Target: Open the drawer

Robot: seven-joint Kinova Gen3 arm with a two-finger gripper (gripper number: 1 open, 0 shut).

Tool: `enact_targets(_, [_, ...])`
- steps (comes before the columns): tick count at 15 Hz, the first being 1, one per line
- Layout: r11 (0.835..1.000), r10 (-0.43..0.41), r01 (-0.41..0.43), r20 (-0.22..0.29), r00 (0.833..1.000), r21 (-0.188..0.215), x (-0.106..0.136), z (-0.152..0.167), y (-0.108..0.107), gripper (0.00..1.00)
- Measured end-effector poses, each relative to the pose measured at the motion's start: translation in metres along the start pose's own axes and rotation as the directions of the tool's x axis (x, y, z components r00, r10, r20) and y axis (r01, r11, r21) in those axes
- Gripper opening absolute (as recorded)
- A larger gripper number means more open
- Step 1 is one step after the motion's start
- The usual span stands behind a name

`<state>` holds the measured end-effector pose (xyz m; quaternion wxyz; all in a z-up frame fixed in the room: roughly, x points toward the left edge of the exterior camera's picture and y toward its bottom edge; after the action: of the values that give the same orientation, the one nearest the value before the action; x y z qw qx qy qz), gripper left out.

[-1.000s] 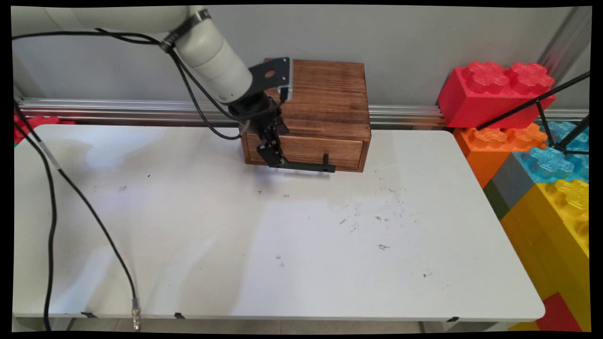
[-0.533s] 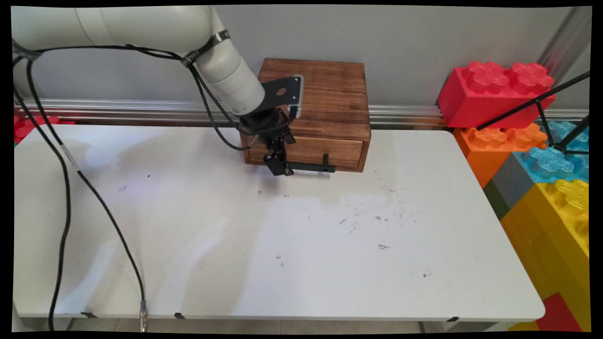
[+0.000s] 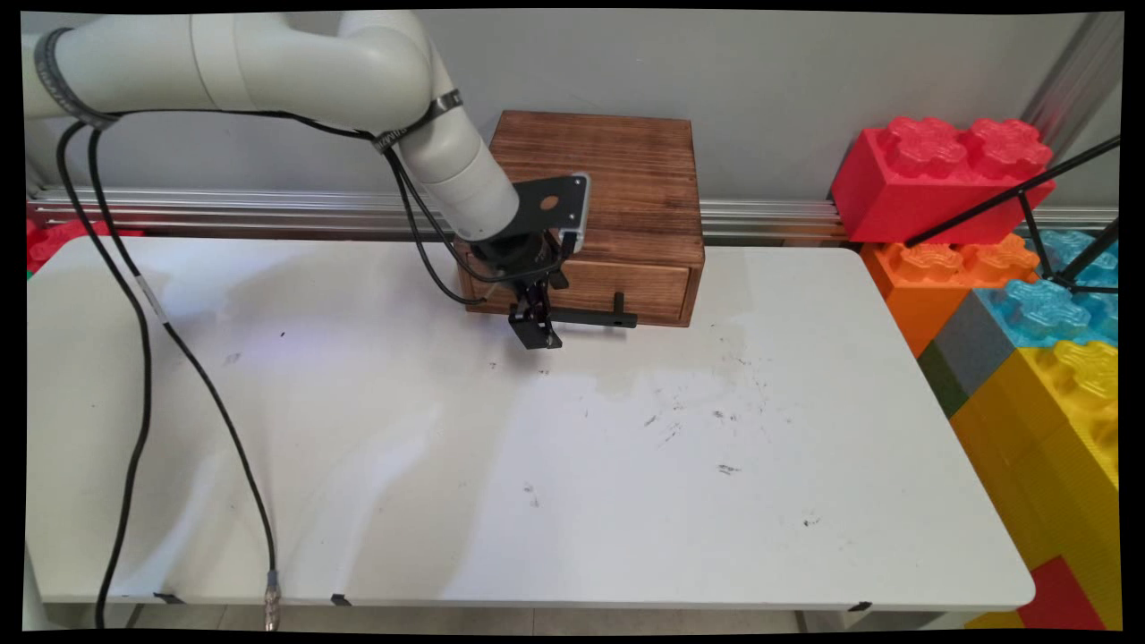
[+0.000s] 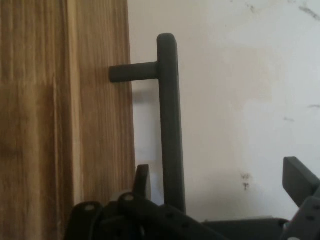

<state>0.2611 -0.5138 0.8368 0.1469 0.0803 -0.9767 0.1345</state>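
A brown wooden box [image 3: 617, 179] stands at the table's far edge, its drawer front [image 3: 648, 288] flush with the box. A black bar handle [image 3: 590, 316] runs across the drawer front on short posts. My gripper [image 3: 535, 331] hangs at the handle's left end, pointing down, open. In the hand view the handle bar [image 4: 170, 125] stands between my fingers: the left finger [image 4: 142, 180] sits in the gap between bar and wooden drawer front [image 4: 95, 130], and the right finger [image 4: 299, 176] is well off the bar over the white table. The gripper [image 4: 220, 172] holds nothing.
Large toy bricks are stacked at the right: red [image 3: 939, 174], orange [image 3: 939, 268], blue [image 3: 1047, 309], yellow [image 3: 1064, 402]. Black tripod legs [image 3: 1029, 192] cross in front of them. Black cables [image 3: 134, 295] hang from the arm over the table's left side. A metal rail [image 3: 224, 207] runs along the wall.
The arm has swung in from the left and the gripper has shifted slightly right and down along the handle's left end, turning so it now straddles the bar.
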Motion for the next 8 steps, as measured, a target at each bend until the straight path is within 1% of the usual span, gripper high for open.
enact_targets(8, [1.000, 0.023, -0.023, 0.013, 1.000, -0.001, 0.003, 0.020, -0.002, 1.00])
